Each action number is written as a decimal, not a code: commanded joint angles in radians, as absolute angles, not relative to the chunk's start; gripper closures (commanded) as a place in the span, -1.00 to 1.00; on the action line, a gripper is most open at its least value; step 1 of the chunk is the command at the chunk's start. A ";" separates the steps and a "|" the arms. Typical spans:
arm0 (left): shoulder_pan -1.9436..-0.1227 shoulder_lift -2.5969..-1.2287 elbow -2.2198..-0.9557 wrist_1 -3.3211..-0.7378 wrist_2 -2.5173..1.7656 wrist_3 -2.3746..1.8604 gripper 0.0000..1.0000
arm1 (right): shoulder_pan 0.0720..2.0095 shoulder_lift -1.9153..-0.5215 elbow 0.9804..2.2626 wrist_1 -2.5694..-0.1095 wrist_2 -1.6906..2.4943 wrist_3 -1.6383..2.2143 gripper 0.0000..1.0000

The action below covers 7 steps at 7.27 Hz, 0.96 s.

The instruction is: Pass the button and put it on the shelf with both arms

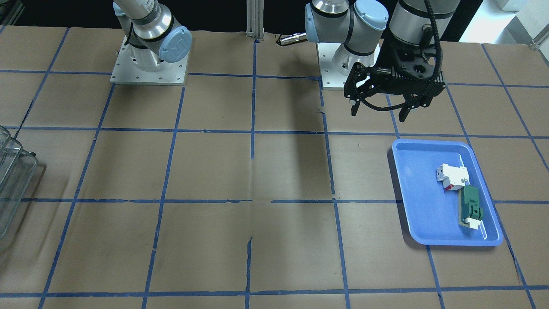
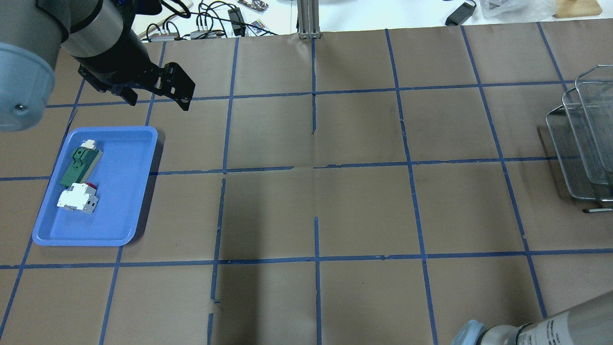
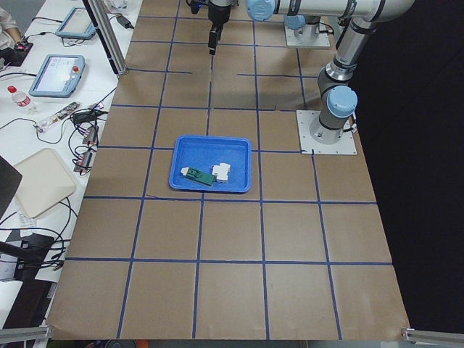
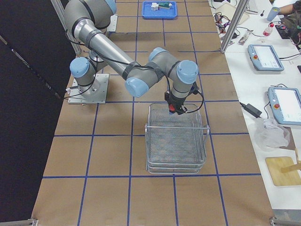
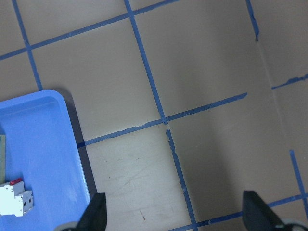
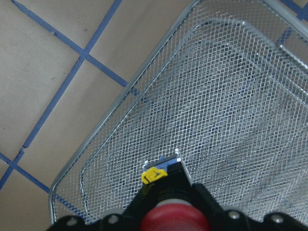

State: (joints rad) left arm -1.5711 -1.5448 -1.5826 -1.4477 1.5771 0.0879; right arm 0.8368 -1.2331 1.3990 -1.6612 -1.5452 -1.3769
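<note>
A: What sits in the tray [image 1: 411, 201]?

B: It is shallow blue plastic with rounded corners, at the worktop's [image 1: 274, 171] left end. Two parts lie in it, touching. One is a white block [image 1: 451, 176] with a spot of red. The other is a flat green part [image 1: 471, 206] with a white tip.

A: And the shelf [image 4: 176, 141]?

B: It is silvery wire mesh in stacked tiers with rounded corners, at the right end. The front and overhead views cut it off at the frame edge, and only the right side view shows it whole.

A: Where is the button [image 6: 168, 219]?

B: It is clamped in the right gripper [image 4: 173, 111], over the end of the top tier that faces the middle of the worktop. In the wrist view its glossy red cap sits nearest the camera between black fingers. A yellow piece and a grey-blue tip point at the mesh. I cannot tell whether the tip touches the mesh.

A: And the left gripper [image 1: 378, 115]?

B: It hangs high over the worktop near the tray, with its fingers spread wide and nothing between them.

A: What is the surface like?

B: It is matte brown paper squared off with blue tape [image 2: 313, 96], and the tape is torn in places.
</note>
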 commanded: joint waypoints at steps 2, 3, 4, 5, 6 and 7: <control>-1.580 -1.530 -1.600 -1.479 1.568 -0.081 -1.00 | 0.838 -1.215 1.399 -1.663 -1.548 -1.376 -0.81; -1.586 -1.519 -1.612 -1.486 1.571 -0.081 -1.00 | 0.838 -1.219 1.396 -1.661 -1.552 -1.376 -0.83; -1.589 -1.511 -1.614 -1.526 1.577 -0.066 -1.00 | 0.841 -1.223 1.394 -1.658 -1.552 -1.376 -0.95; -1.589 -1.505 -1.617 -1.541 1.577 -0.057 -1.00 | 0.841 -1.236 1.384 -1.646 -1.549 -1.376 -1.00; -1.589 -1.505 -1.618 -1.545 1.580 -0.055 -1.00 | 0.842 -1.285 1.385 -1.641 -1.549 -1.374 -1.00; -1.588 -1.505 -1.608 -1.592 1.582 -0.055 -1.00 | 0.850 -1.357 1.388 -1.572 -1.546 -1.349 -1.00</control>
